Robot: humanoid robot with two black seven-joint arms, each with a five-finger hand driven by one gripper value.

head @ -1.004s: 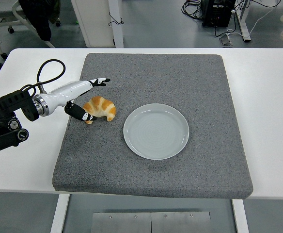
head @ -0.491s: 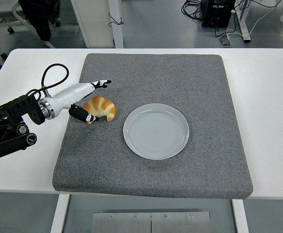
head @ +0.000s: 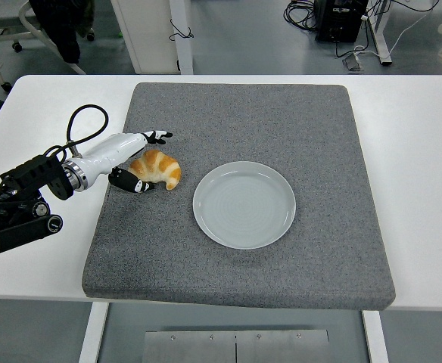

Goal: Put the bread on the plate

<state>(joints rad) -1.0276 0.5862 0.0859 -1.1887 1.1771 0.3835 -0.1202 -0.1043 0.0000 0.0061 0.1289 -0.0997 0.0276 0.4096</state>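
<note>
Over the last second I advanced the left robot hand (head: 139,160) until it straddled the bread (head: 157,168), fingers (head: 157,137) spread wide, nothing gripped. The bread stayed on the mat (head: 236,249), just left of the plate (head: 244,204), so closing the grasp came next.

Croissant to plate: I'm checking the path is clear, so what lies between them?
Only bare grey mat separates the croissant from the plate, in the head view.

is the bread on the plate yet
No, the croissant lies on the grey mat left of the empty plate, with the left hand around it.
</note>
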